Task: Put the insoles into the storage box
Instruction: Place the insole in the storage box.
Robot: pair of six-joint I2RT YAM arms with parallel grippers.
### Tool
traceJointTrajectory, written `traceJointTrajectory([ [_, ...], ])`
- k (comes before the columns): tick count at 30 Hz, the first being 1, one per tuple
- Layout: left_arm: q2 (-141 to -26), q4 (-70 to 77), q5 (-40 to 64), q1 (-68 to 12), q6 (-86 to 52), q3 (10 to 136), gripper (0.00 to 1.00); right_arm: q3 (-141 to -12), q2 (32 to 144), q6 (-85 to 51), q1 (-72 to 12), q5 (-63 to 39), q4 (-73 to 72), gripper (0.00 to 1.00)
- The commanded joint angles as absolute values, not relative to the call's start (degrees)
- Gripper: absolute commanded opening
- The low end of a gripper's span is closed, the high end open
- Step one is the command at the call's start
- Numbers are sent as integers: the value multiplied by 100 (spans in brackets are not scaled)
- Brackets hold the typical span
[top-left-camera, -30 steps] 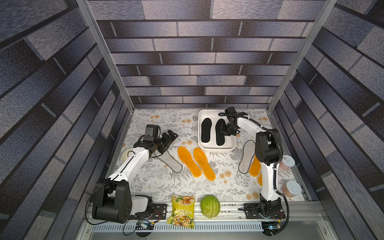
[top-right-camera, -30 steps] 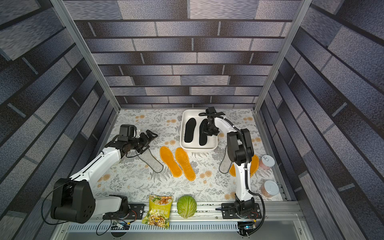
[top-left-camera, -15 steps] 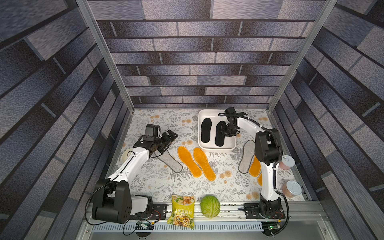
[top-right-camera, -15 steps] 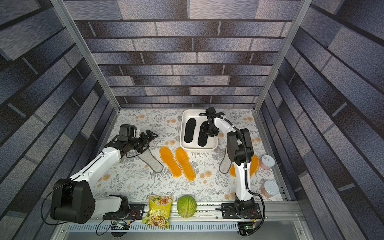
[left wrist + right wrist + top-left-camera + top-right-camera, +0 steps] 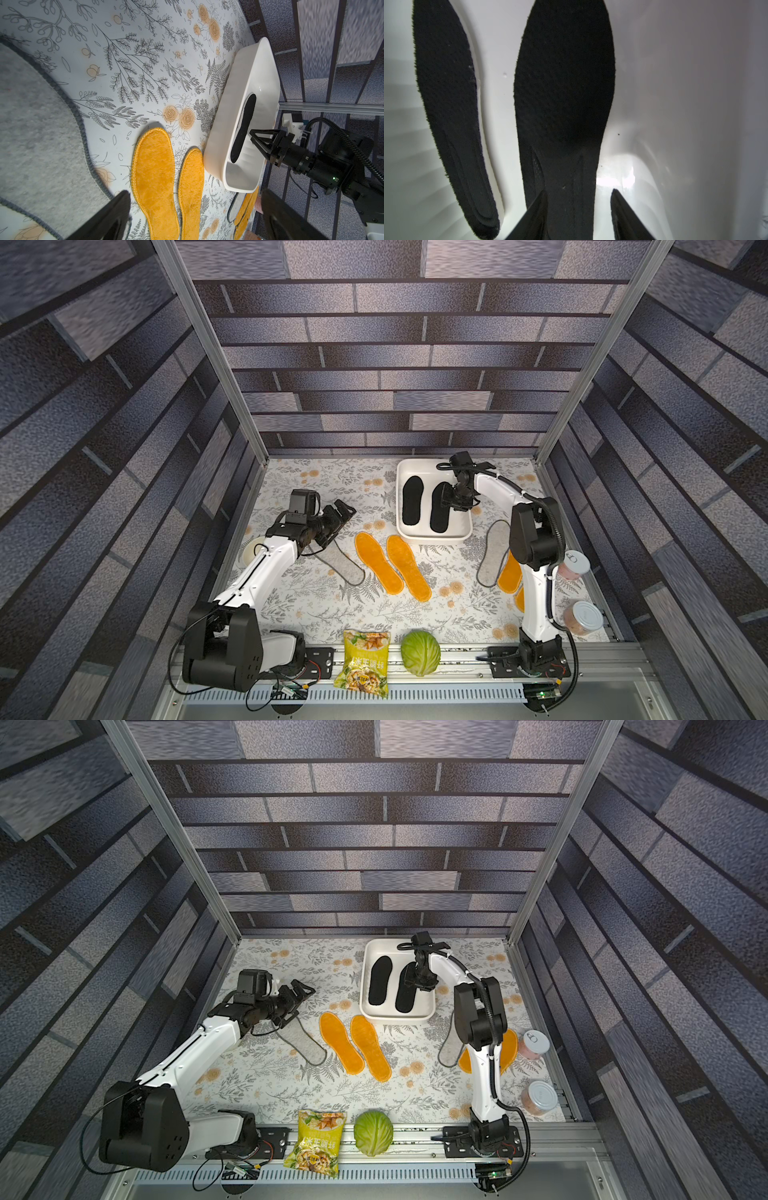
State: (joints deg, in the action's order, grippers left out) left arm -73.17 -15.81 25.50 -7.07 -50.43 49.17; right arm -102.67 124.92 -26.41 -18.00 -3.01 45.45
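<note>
The white storage box [image 5: 434,537] [image 5: 397,1016] stands at the back of the table with two black insoles [image 5: 412,500] [image 5: 436,514] lying side by side inside. My right gripper [image 5: 453,504] [image 5: 579,191] is low in the box, open, its jaws straddling the heel of the right-hand black insole [image 5: 564,83] with a gap on one side. My left gripper [image 5: 347,510] [image 5: 195,195] hovers open over the table, near a grey insole [image 5: 345,566] [image 5: 37,135]. Two orange insoles [image 5: 376,558] [image 5: 408,567] lie in front of the box.
Another grey insole [image 5: 492,551] and orange insoles [image 5: 509,572] lie beside the right arm's base link. Two jars [image 5: 573,564] [image 5: 584,616] stand at the right edge. A snack bag [image 5: 365,662] and a cabbage [image 5: 419,652] sit on the front rail. A cream bowl [image 5: 251,549] sits at the left wall.
My right gripper's jaws have parted and let go of the black insole, which rests in the box. The left arm has not moved.
</note>
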Motion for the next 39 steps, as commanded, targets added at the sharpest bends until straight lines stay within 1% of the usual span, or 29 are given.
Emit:
traceJointTrajectory([
  [1,-7163,-1617,2584,-672,-5021,4808,100,-10473,12626,-2688,-1828,-243,4739,52],
  [17,-7129,-1635,2571,-641,-5011,4781,100,-10943,13020,-2860,-1864,-57,4948,58],
  [28,-7110,-1644,2575,-590,-5001,4746,100,-11267,13314,-2899,-1900,-150,4934,59],
  [33,-7118,-1653,2580,-563,-4994,4737,100,-11347,13189,-2793,-1994,156,5053,60],
  [35,-7120,-1665,2585,-554,-4998,4742,100,-11360,13083,-2760,-2047,334,5118,61],
  [39,-7146,-1636,2613,-554,-4999,4746,100,-11432,12923,-2674,-2166,651,5226,69],
])
